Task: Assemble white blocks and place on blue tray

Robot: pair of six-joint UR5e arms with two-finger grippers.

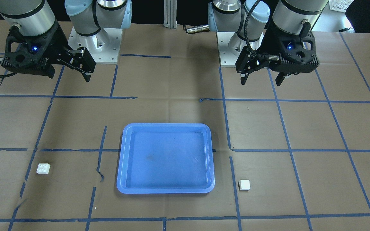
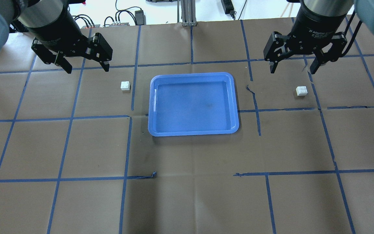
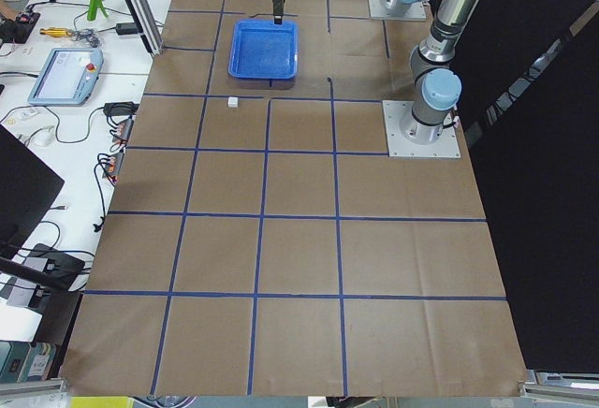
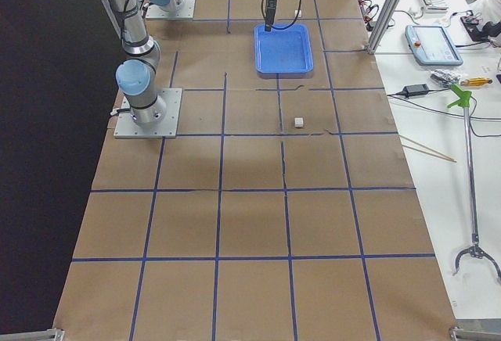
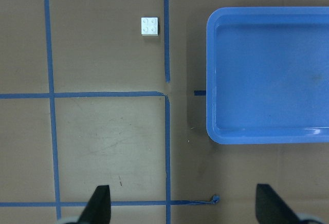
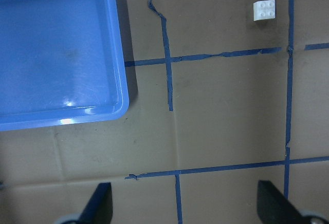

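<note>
The blue tray [image 2: 193, 104] lies flat and empty at the table's middle. One white block [image 2: 125, 85] sits studs up on the paper just left of the tray. It also shows in the left wrist view [image 5: 149, 26]. The other white block [image 2: 301, 91] sits well right of the tray, and shows in the right wrist view [image 6: 264, 10]. My left gripper [image 2: 87, 69] hangs open and empty above the table, left of and beyond its block. My right gripper [image 2: 292, 70] hangs open and empty just beyond the right block.
Brown paper with a grid of blue tape lines covers the table [image 2: 187, 195]. The two arm bases [image 1: 95, 38] stand at the robot's edge. Cables and a control pendant [image 3: 65, 76] lie on a side bench beyond the table.
</note>
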